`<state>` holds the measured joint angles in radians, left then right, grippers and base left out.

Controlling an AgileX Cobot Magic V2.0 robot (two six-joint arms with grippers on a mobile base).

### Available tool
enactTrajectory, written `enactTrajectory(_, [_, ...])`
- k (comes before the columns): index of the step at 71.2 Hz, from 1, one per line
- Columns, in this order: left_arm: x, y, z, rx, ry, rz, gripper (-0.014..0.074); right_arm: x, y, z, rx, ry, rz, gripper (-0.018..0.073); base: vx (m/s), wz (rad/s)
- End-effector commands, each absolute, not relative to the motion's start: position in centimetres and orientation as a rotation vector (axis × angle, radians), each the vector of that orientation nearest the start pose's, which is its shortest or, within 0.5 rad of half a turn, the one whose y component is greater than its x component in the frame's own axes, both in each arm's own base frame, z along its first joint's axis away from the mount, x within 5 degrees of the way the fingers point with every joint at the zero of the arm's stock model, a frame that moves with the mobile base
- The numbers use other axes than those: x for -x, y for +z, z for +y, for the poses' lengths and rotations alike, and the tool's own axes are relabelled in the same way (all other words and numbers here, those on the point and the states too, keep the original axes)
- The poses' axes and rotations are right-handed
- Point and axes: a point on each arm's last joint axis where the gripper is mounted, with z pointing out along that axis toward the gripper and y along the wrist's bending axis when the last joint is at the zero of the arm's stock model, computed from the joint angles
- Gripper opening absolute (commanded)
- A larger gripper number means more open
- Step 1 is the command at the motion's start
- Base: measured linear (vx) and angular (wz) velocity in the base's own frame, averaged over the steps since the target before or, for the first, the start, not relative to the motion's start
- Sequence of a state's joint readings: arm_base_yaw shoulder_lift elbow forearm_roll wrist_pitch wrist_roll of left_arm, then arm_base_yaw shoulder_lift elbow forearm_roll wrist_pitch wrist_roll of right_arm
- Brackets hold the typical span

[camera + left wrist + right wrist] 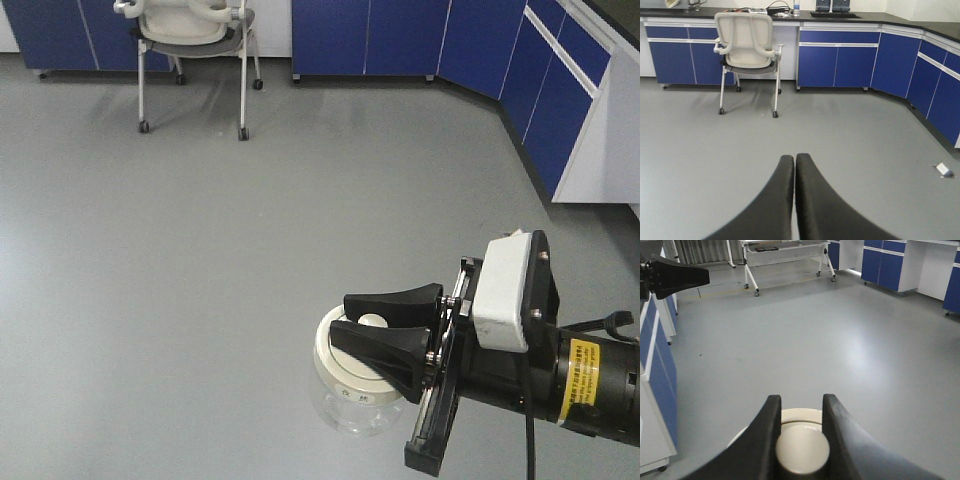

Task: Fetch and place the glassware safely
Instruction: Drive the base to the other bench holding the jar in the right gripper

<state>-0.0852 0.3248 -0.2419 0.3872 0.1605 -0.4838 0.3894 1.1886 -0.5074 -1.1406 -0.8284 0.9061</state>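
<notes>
The glassware is a small squat clear jar (355, 408) with a wide off-white lid (338, 378) and a round knob (373, 321). My right gripper (342, 316) is shut on the knob and holds the jar in the air above the grey floor. In the right wrist view the two black fingers of the right gripper (798, 402) clamp the knob (802, 450), with the lid's rim (800, 415) behind it. The glass body is hidden there. My left gripper (794, 160) is shut and empty, pointing over the floor.
A white wheeled chair (195, 40) stands at the back left, also in the left wrist view (747, 45). Blue cabinets (400, 35) line the back and right walls. A wheeled table (785, 252) stands far off. A small white object (943, 170) lies on the floor.
</notes>
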Motion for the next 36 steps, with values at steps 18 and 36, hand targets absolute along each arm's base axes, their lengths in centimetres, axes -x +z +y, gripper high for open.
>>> enactTrajectory(18, [-8.68,27.27,-0.39,0.049,-0.117,1.645,-0.0007,-17.82,28.53,13.96,0.871,0.916,1.418,-0.0001,0.75,-0.11])
enactTrajectory(36, [-8.68,27.27,-0.39,0.049,-0.117,1.645,-0.0007,-17.82,28.53,13.96,0.871,0.916,1.418,-0.0001,0.72,-0.03])
